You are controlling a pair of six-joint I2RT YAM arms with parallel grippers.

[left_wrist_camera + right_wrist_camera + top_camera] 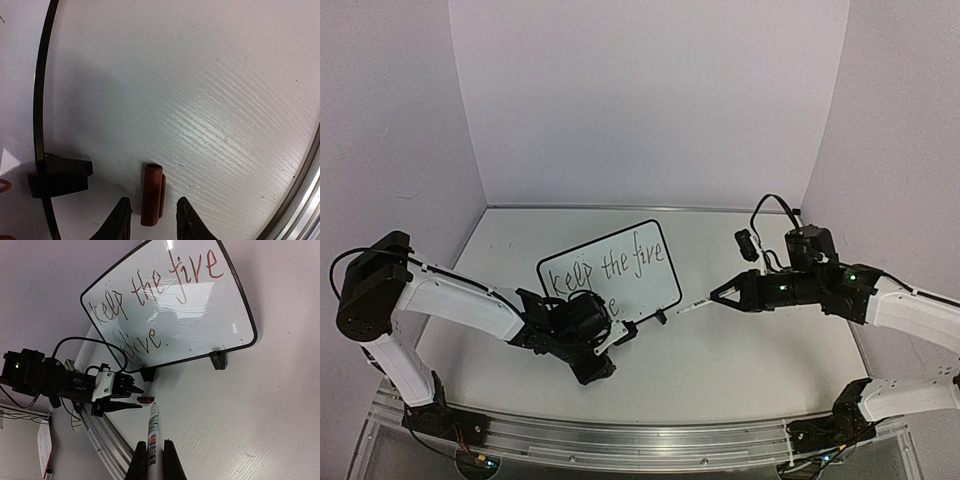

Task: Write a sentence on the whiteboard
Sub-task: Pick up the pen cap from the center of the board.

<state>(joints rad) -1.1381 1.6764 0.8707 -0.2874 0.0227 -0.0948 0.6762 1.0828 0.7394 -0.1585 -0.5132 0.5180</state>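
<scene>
Closest in, the right gripper (153, 449) was clamped shut on a white marker (153, 422), its rear end cut off by the frame and its tip aimed toward the whiteboard (215, 305). Opposite, the left gripper (153, 201) stood partly open, with a small red cap (151, 185) lying on the table (225, 125) between its fingertips, seemingly untouched. The board lay mid-table. The sentence (155, 295) read "keep the fire" above, the lower line's start was unclear, and from overhead the left arm (460, 300) hid most of that line.
</scene>
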